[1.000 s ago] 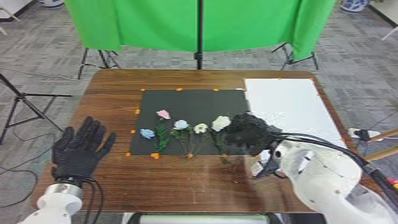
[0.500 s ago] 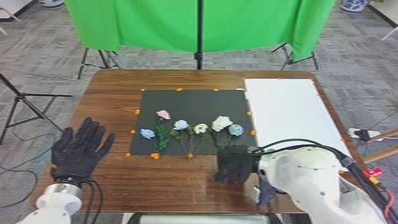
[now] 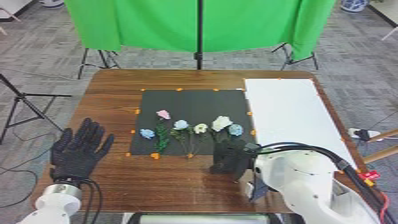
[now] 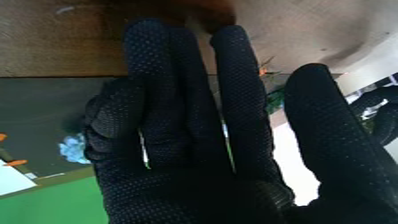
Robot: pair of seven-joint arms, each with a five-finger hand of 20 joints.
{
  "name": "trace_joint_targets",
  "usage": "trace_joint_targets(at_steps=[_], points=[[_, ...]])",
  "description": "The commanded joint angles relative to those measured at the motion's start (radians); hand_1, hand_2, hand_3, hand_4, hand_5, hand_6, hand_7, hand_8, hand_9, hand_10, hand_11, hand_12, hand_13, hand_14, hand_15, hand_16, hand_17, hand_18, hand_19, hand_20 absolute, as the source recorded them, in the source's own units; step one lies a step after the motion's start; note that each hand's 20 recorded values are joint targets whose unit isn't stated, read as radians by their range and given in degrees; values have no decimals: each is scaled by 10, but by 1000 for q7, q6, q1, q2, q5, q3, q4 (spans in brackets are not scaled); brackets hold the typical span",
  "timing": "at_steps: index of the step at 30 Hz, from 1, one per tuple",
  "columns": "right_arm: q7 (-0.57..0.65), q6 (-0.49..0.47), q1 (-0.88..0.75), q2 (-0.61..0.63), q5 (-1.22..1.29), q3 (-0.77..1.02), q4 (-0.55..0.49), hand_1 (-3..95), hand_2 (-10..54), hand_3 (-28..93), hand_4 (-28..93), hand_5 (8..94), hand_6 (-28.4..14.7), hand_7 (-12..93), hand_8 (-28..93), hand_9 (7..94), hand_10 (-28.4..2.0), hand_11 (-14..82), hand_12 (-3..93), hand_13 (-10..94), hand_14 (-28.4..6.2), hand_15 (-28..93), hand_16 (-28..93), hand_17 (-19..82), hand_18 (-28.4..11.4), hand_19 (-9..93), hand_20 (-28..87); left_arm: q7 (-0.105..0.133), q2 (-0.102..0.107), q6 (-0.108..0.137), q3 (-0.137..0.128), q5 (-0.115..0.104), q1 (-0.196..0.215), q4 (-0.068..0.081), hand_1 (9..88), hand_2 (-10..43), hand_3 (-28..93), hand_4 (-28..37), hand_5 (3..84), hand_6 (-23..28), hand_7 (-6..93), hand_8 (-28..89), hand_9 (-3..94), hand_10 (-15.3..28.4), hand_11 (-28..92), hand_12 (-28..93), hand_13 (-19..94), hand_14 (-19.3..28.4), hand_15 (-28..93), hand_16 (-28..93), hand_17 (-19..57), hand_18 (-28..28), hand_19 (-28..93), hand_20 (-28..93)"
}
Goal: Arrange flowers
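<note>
Head view: ruffled flowers [image 3: 221,123], pink, white and blue, lie in a row on the flat black mat [image 3: 195,102], beside a smooth white sheet [image 3: 289,110] on the wood-grained bench [image 3: 178,187]. Off left, the left hand [image 3: 78,157] has straight, spread fingers; the right hand [image 3: 233,159] blocks the mat's near right corner. Right wrist view: dotted black fabric, fingers mostly straight, gaps narrow, a frilly blue bloom [image 4: 74,149] beyond.

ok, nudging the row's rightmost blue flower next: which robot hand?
Right, I'd say: in the head view, the right robot hand is just below that blue flower; the left robot hand is left of the black mat.
</note>
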Motion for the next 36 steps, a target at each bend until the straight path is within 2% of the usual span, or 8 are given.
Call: trace_joint_targets(at_steps=[1, 8, 18, 21, 22, 25, 31, 36], points=[[17, 16, -14, 5, -26, -16, 48, 306, 85, 744, -247, 688, -51, 138, -115, 639, -170, 112, 138, 657, -150, 516, 225, 393, -239, 902, 344, -10, -3, 9, 4, -3, 11, 5, 310, 163, 751, -283, 479, 80, 221, -120, 419, 149, 311, 127, 337, 164, 579, -83, -55, 159, 428, 174], [34, 13, 6, 0, -18, -19, 66, 305, 83, 750, -253, 665, -58, 142, -116, 609, -175, 115, 134, 639, -153, 517, 211, 389, -239, 904, 331, -12, -3, 6, 9, -4, 11, 5, 310, 163, 751, -283, 479, 81, 221, -120, 418, 149, 311, 127, 337, 164, 579, -83, -55, 159, 428, 174], [18, 42, -18, -2, 40, 17, 28, 324, 60, 748, -253, 739, -26, 169, -122, 740, -153, 160, 160, 681, -145, 556, 228, 389, -240, 915, 335, -11, -4, 16, 1, -3, 16, 4, 310, 163, 751, -283, 478, 80, 220, -120, 418, 148, 312, 128, 337, 164, 578, -83, -55, 159, 428, 174], [5, 136, -39, 7, 65, 26, 21, 323, 56, 748, -250, 788, -22, 198, -116, 797, -152, 183, 172, 697, -143, 555, 235, 390, -241, 914, 339, -15, -2, 18, 0, -1, 16, 5, 310, 163, 751, -283, 478, 81, 220, -120, 418, 148, 313, 128, 336, 164, 578, -83, -55, 159, 428, 174], [15, 242, -56, 21, 105, 20, 23, 322, 55, 748, -249, 803, -20, 212, -114, 813, -155, 197, 179, 705, -141, 557, 237, 396, -239, 917, 341, -18, -2, 18, 0, 1, 15, 6, 310, 162, 752, -283, 479, 81, 220, -120, 418, 148, 313, 128, 336, 164, 578, -83, -55, 159, 428, 174], [36, 298, -64, 20, 182, 37, 26, 307, 38, 757, -243, 855, -14, 289, -110, 878, -156, 261, 232, 748, -140, 576, 267, 430, -238, 930, 386, -21, -3, 12, 2, 1, 19, 5, 310, 162, 752, -283, 480, 81, 220, -120, 418, 148, 313, 128, 336, 164, 578, -82, -55, 159, 428, 174], [39, 551, -45, 32, 157, 50, 56, 289, 27, 766, -245, 849, -17, 322, -99, 877, -154, 282, 249, 748, -143, 601, 284, 436, -238, 932, 421, -15, 1, 9, 1, 18, 17, 4, 309, 161, 752, -283, 480, 81, 220, -119, 417, 148, 312, 127, 335, 164, 578, -82, -55, 159, 428, 174], [7, 740, -13, 23, 214, 125, 85, 289, 56, 770, -245, 764, -31, 251, -130, 770, -169, 212, 199, 675, -145, 510, 237, 377, -225, 831, 343, -22, -1, -36, 6, 84, 8, 8, 309, 161, 750, -283, 482, 81, 215, -121, 423, 147, 299, 120, 340, 162, 545, -91, -54, 159, 423, 171]])
